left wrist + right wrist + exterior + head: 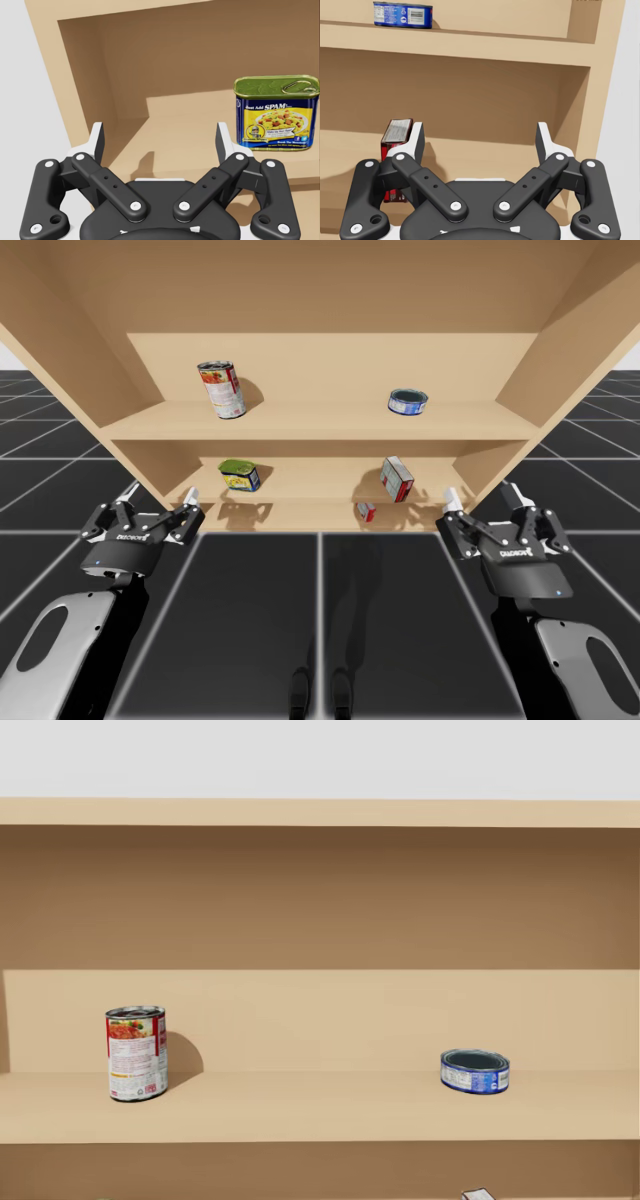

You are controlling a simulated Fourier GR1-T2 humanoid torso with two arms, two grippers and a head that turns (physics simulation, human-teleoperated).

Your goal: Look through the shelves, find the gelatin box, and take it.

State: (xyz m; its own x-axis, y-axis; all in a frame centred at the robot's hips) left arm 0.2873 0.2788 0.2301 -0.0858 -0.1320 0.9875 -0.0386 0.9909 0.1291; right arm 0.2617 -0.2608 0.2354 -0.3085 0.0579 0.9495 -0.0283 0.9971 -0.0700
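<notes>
Open wooden shelf unit (330,360) with several boards in view. Upper shelf (320,422): a tall red-labelled can (222,389) stands upright toward the left end, and a flat blue can (407,401) sits toward the right end, the two well apart. Lower shelf (310,492): a rectangular can (240,475) with a green top and a blue-and-yellow label lies at the left, below the tall can. A red box (397,479) stands on end at the right, below the blue can, turned at an angle to the shelf front.
</notes>
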